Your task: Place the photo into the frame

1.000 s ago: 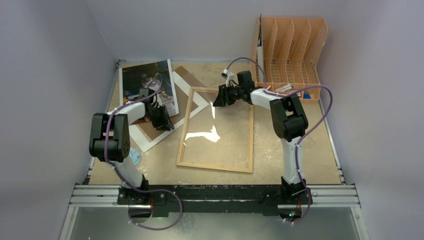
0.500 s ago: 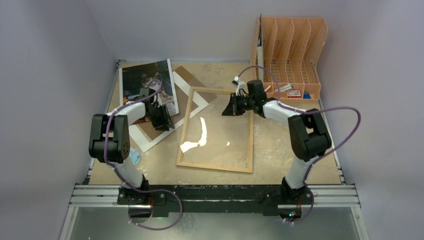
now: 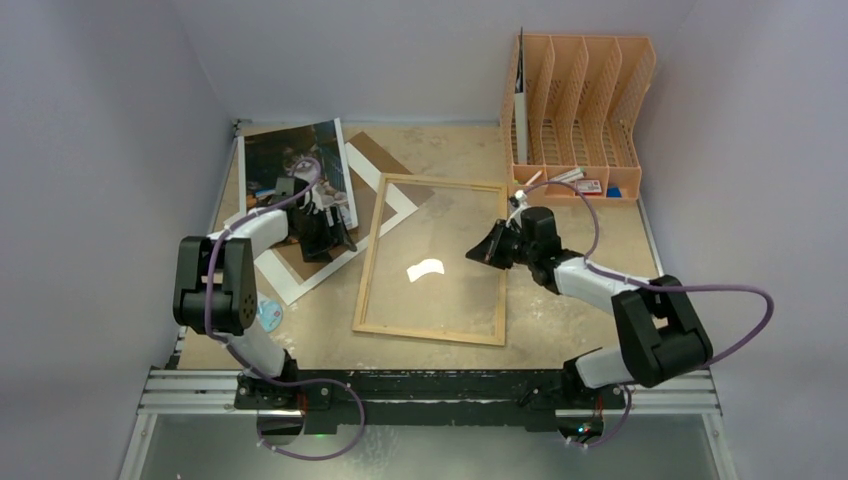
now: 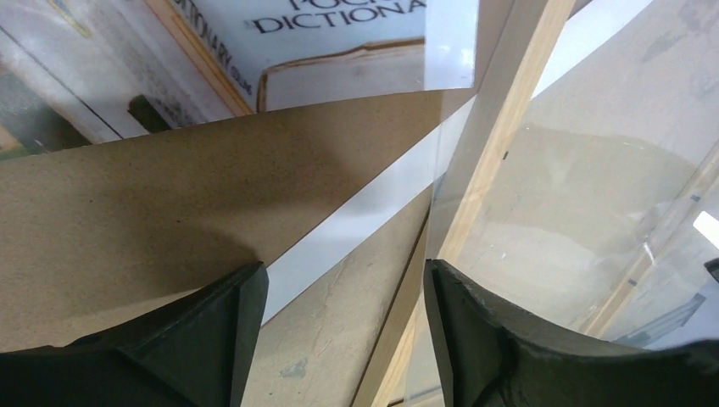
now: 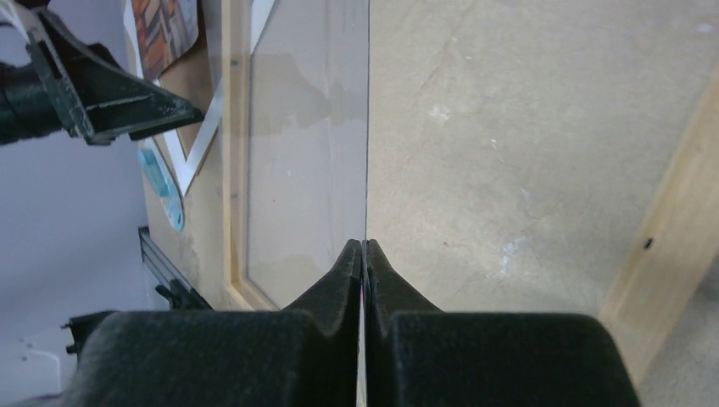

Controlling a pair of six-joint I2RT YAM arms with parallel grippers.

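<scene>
The photo [image 3: 295, 170] lies at the back left, its printed books showing in the left wrist view [image 4: 322, 34]. It overlaps a brown back board [image 3: 300, 255] and white mat [image 3: 395, 205]. The light-wood frame [image 3: 432, 335] lies flat mid-table. My left gripper [image 3: 340, 238] hovers open over the board's corner beside the frame's left rail [image 4: 500, 127], nothing between its fingers [image 4: 229, 322]. My right gripper [image 3: 490, 250] is shut on the right edge of a clear pane [image 3: 430, 240] over the frame. The pane shows edge-on in the right wrist view [image 5: 367, 127], pinched between the fingertips [image 5: 349, 263].
An orange file organiser [image 3: 580, 100] stands at the back right with small items [image 3: 585, 183] at its foot. A blue-white round tag [image 3: 270, 313] lies by the left arm's base. Grey walls close in on both sides; a metal rail [image 3: 430, 390] runs along the near edge.
My right gripper has shut on the clear pane and swung from the frame's far end toward its right side. The glare on the pane has shifted. My left gripper's jaws have widened.
</scene>
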